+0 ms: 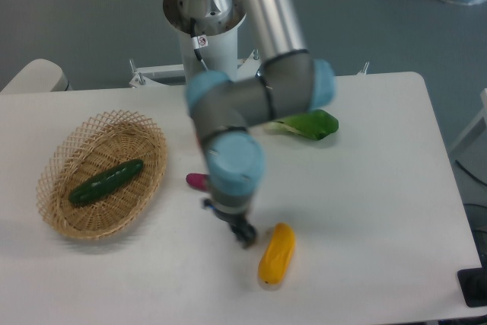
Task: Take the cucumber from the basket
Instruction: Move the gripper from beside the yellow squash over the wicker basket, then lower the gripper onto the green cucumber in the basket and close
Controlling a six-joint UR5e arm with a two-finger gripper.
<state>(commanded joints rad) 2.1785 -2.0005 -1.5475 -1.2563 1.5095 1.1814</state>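
1. Cucumber (106, 181), dark green, smooth and slender, lies inside the shallow oval tan wicker basket (144, 135) at the left of the frame, its long axis running from lower left to upper right.
2. The two-finger gripper (243, 235) hangs low in the centre of the frame, well to the right of the basket; motion blur hides whether its jaws are apart or together.
3. Bare white table (183, 264) lies between them; the yellow elongated vegetable (276, 254) sits just right of the gripper, away from the path.
4. The lattice rim is the edge to clear.
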